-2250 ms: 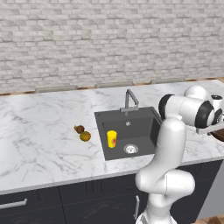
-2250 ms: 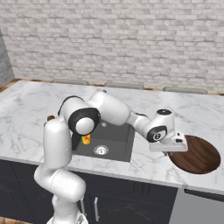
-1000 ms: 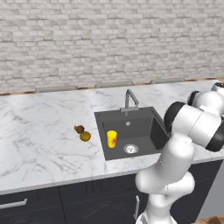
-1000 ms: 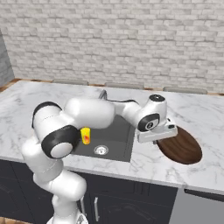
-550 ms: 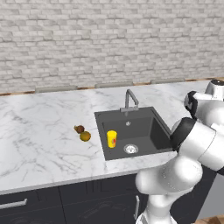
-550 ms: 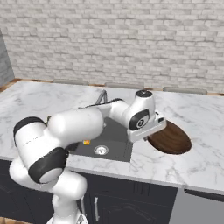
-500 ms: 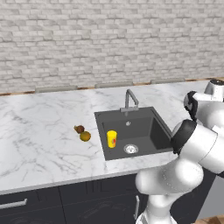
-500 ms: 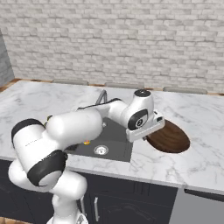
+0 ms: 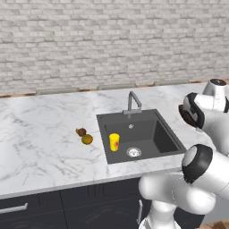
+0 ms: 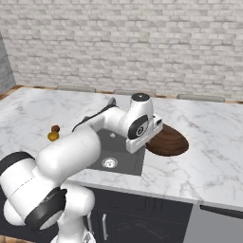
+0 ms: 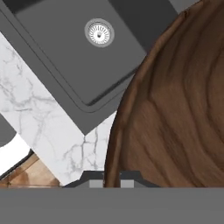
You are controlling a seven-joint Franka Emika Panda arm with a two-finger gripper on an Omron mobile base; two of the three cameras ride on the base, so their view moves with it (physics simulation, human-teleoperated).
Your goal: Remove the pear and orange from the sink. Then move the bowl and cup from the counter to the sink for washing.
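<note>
My gripper (image 11: pixel 111 178) is shut on the rim of the wide dark brown wooden bowl (image 11: pixel 175 109). In the right base view the gripper (image 10: pixel 153 135) holds the bowl (image 10: pixel 170 141) just above the counter at the right edge of the sink (image 10: pixel 118 154). Seen from the hand, the bowl's edge overlaps the corner of the sink (image 11: pixel 65 48). The yellow cup (image 9: pixel 114 142) stands upright inside the sink (image 9: pixel 147 132) near its left wall. The pear (image 9: pixel 81 132) and the orange (image 9: pixel 87 139) lie side by side on the counter left of the sink.
A grey faucet (image 9: pixel 133 101) rises behind the basin, and a steel drain (image 9: pixel 133 152) sits in its floor. White marble counter (image 9: pixel 40 134) stretches left and right of the sink. A brick wall runs behind. My own arm arches over the basin in the right base view.
The arm has swung left, carrying the bowl from the far right of the counter to the sink's right edge. Cup, pear and orange have not moved.
</note>
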